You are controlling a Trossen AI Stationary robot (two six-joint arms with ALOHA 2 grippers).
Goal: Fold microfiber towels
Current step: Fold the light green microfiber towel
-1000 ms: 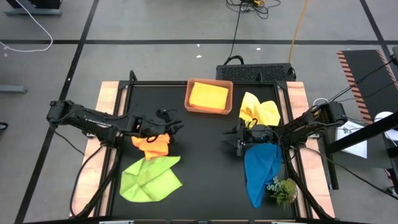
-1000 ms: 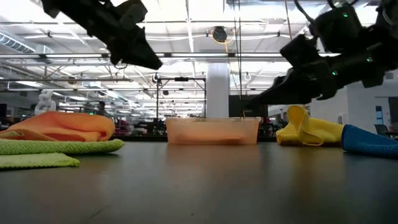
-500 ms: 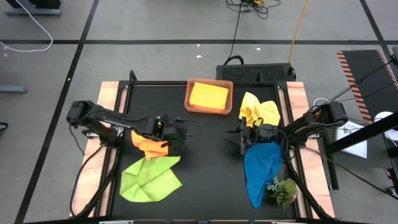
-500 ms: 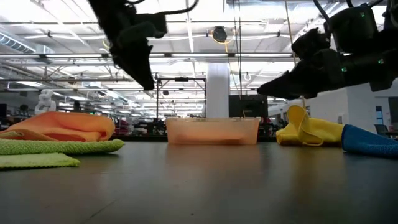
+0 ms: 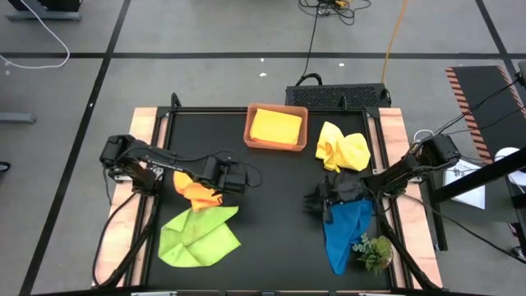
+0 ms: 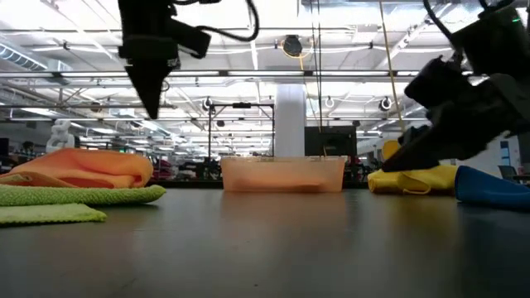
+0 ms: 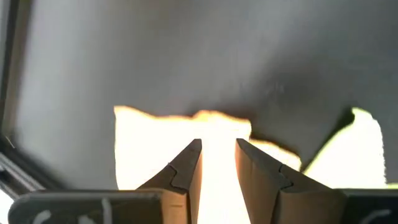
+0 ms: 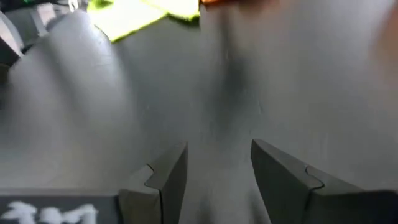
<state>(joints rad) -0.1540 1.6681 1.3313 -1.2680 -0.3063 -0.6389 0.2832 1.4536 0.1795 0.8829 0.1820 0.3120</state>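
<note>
Reaching: left gripper [image 5: 215, 185] hangs right over the orange towel [image 5: 197, 190], fingers [image 7: 186, 171] pointing down at it, a narrow gap between them, nothing pinched.
Step in hand: judged as the approach to pick the orange towel for folding; no grasp made.
Next move: likely a short drop straight down, then closing on an edge or corner of the crumpled cloth, not its bunched middle, so it can be spread flat first.
Orange towel: crumpled heap directly under the left gripper, overlapping the green towel [image 5: 198, 237], which lies on the near side of that gripper, partly unfolded.
Right gripper: [image 5: 319, 200] held low above bare table [image 5: 271, 214], fingers [image 8: 166, 174] apart, holding nothing; the blue towel [image 5: 345, 233] lies just beside and behind it, under the wrist.
Loose yellow towel: [image 5: 343, 149] rumpled, near the right gripper on its far side, apart from it.
Folded yellow towel: [image 5: 275, 127] lies in the tray [image 5: 249, 136], well beyond both grippers at the table's far edge; seemingly the one finished piece.
Left arm pose: stretched in from the left edge, elbow bent, wrist turned so the gripper aims steeply down, as the low view shows.
Right arm pose: reaching in from the right edge, forearm sloping down toward the table's middle.
Plant: [image 5: 375, 249] sits by the blue towel's near end, away from both grippers.
</note>
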